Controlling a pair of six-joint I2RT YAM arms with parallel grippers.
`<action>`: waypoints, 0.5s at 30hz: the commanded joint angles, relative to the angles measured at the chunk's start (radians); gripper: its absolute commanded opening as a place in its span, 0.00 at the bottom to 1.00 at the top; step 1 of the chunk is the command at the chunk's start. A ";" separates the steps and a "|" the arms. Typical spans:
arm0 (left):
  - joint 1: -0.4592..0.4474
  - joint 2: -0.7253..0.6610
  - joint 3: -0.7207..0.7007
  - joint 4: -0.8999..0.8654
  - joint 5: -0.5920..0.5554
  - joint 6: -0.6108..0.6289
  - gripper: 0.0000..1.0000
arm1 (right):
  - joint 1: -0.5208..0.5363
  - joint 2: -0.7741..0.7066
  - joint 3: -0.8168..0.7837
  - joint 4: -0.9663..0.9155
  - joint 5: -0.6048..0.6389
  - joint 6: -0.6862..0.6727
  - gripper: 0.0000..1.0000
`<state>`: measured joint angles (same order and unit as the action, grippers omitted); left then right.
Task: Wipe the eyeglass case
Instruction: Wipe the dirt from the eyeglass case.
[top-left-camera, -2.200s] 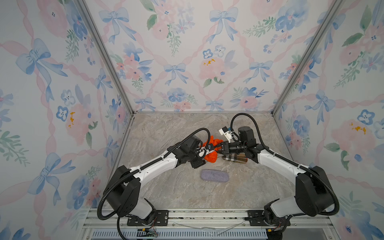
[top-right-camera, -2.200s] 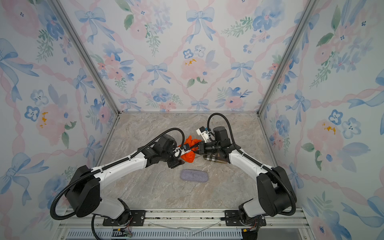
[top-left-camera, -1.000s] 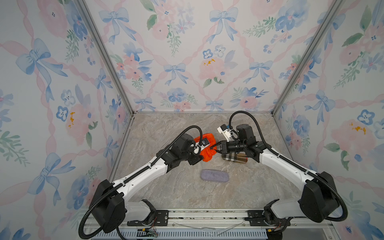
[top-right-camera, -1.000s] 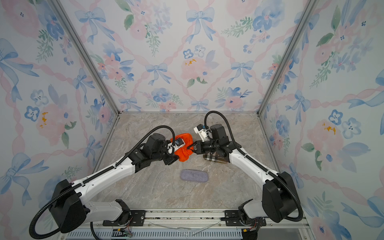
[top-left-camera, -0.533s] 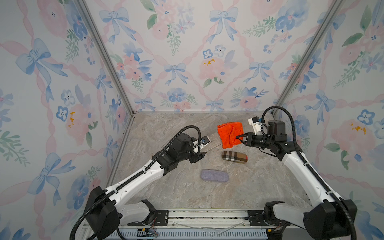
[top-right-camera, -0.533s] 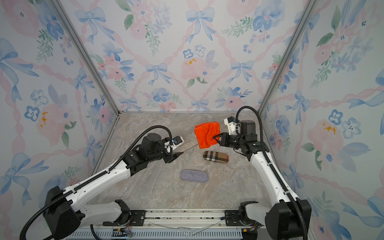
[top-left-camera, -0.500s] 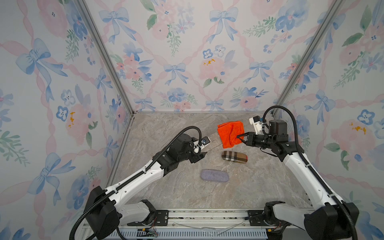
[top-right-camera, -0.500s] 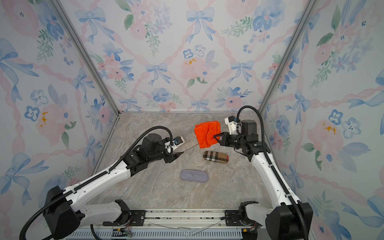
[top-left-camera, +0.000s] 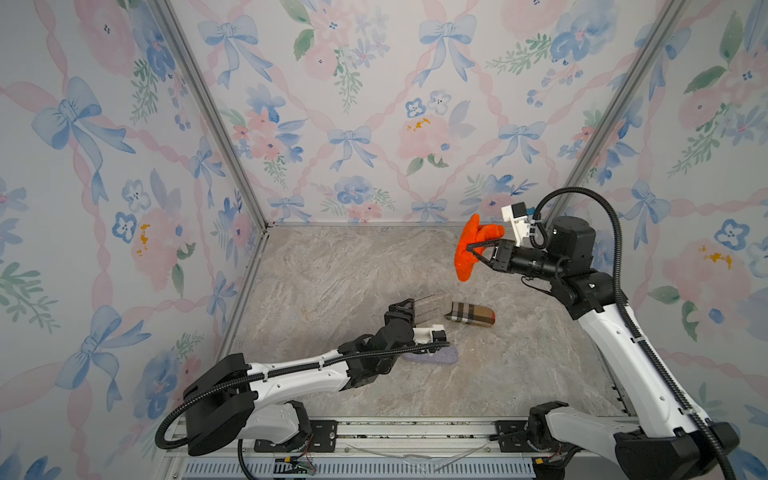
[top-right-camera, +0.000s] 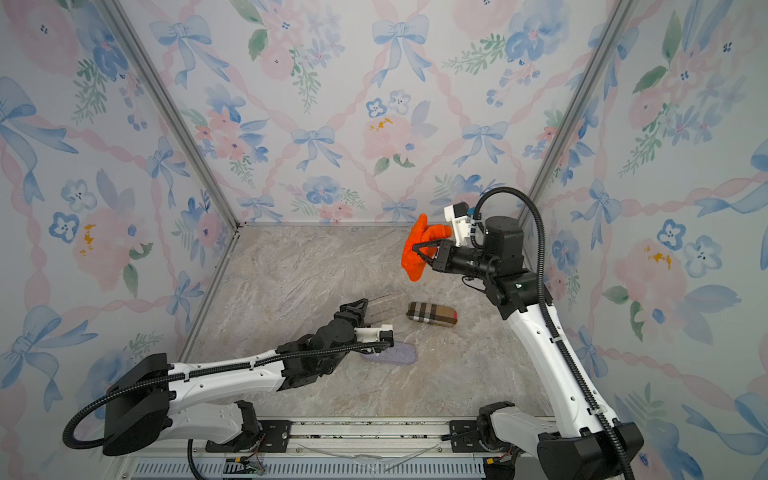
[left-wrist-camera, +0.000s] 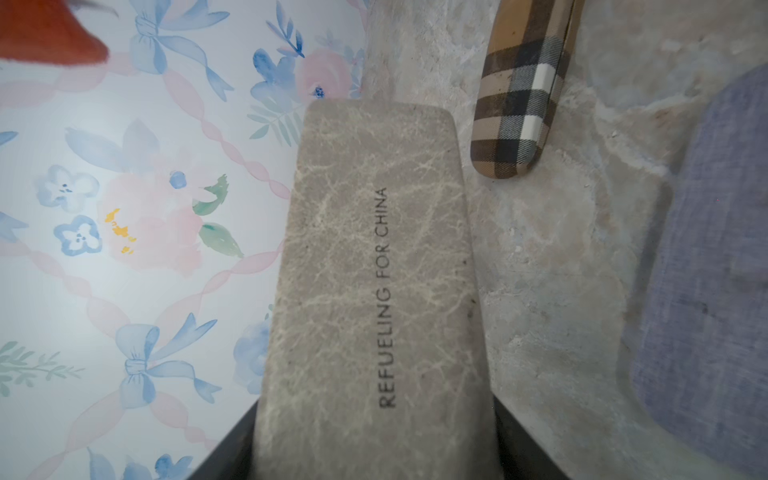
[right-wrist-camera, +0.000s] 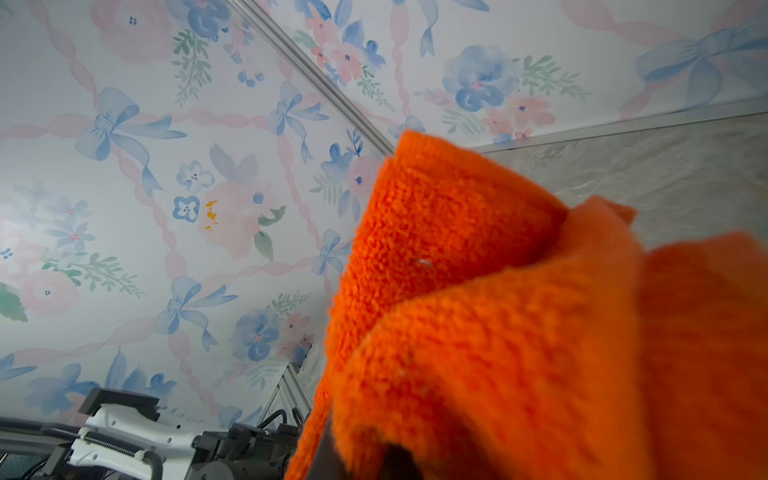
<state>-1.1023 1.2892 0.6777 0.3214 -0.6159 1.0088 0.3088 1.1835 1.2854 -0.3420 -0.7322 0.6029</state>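
Hands clamped — right hand (top-left-camera: 468, 248) raised with orange cloth (top-left-camera: 463, 268), left hand (top-left-camera: 409, 306) low on grey case (left-wrist-camera: 374, 270).

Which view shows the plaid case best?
A top view: the plaid case lies whole on the table. In the left wrist view the plaid case is closer and its pattern sharper, but one end is cut off. The right wrist view does not show it.

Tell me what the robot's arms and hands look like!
The left arm and right arm are white tubes with chunky black joints. A ribbed black cable runs along each. The left hand and right hand are black and pointed, each beside a white block.
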 joint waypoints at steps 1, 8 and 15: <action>-0.012 -0.029 0.020 0.159 -0.068 0.067 0.26 | 0.068 0.029 -0.109 0.101 0.015 0.085 0.00; -0.016 -0.080 -0.006 0.218 -0.063 0.076 0.26 | -0.001 0.088 -0.265 0.161 -0.031 0.087 0.00; -0.016 -0.087 -0.007 0.217 -0.050 0.082 0.27 | -0.068 0.042 -0.212 -0.039 -0.042 -0.052 0.00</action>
<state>-1.1175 1.2369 0.6525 0.4198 -0.6460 1.0912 0.2203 1.2465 1.0451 -0.3042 -0.7509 0.6102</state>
